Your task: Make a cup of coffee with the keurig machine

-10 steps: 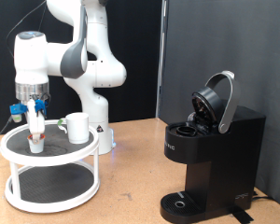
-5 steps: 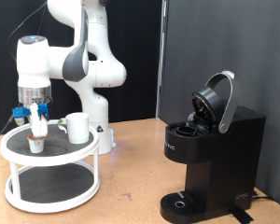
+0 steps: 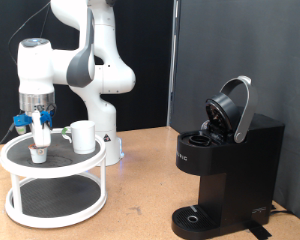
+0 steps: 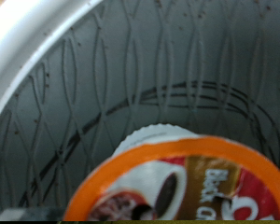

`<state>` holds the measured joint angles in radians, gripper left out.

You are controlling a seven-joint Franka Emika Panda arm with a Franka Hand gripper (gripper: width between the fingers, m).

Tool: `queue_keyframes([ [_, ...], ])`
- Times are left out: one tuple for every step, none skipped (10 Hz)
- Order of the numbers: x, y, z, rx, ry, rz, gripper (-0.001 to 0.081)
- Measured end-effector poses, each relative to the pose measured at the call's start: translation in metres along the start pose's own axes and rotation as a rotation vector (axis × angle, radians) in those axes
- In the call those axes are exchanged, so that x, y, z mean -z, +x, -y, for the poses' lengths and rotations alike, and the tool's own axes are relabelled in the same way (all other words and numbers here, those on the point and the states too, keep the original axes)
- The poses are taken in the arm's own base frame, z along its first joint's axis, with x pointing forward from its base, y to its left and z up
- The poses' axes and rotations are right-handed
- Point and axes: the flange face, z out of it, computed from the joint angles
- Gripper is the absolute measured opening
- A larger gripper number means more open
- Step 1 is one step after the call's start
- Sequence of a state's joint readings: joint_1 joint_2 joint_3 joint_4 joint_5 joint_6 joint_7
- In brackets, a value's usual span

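My gripper [image 3: 38, 146] hangs over the top shelf of a white two-tier round stand [image 3: 10, 168] at the exterior view's left. A small white pod [image 3: 38, 155] sits right at its fingertips. In the wrist view the pod [image 4: 177, 182] fills the lower part of the frame, showing its orange-rimmed printed lid close up. The white cup [image 3: 83, 136] stands upright on the same shelf, just to the exterior view's right of the gripper. The black keurig machine [image 3: 225, 170] stands at the exterior view's right with its lid [image 3: 233, 108] hinged open.
The arm's white base [image 3: 102, 130] stands behind the stand. The stand's raised rim [image 4: 28, 56] curves around the pod, and its lower shelf [image 3: 55, 200] is bare. Brown tabletop [image 3: 140, 190] lies between the stand and the machine.
The arm shifted very slightly over the shelf and is still creeping. The pod, the cup and the machine have not moved.
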<state>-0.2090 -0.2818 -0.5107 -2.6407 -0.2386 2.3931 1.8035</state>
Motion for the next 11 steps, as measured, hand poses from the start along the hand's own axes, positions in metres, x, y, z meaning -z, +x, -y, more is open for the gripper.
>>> queue_keyframes([
  [0.005, 0.002, 0.002, 0.005, -0.016, 0.008, 0.0378],
  [0.014, 0.004, 0.005, 0.011, -0.028, 0.018, 0.0378],
  [0.025, 0.007, 0.009, 0.013, -0.034, 0.030, 0.0378],
  [0.037, 0.009, 0.012, 0.013, -0.036, 0.040, 0.0378],
  [0.049, 0.012, 0.014, 0.011, -0.036, 0.045, 0.0378],
  [0.060, 0.015, 0.016, 0.012, -0.031, 0.043, 0.0378],
  [0.065, 0.017, 0.016, 0.012, -0.033, 0.040, 0.0378],
  [0.064, 0.016, 0.016, 0.012, -0.034, 0.041, 0.0378],
  [0.065, 0.015, 0.015, 0.011, -0.049, 0.053, 0.0378],
  [0.072, 0.012, 0.015, 0.016, -0.072, 0.085, 0.0378],
  [0.086, 0.008, 0.016, 0.021, -0.094, 0.131, 0.0378],
])
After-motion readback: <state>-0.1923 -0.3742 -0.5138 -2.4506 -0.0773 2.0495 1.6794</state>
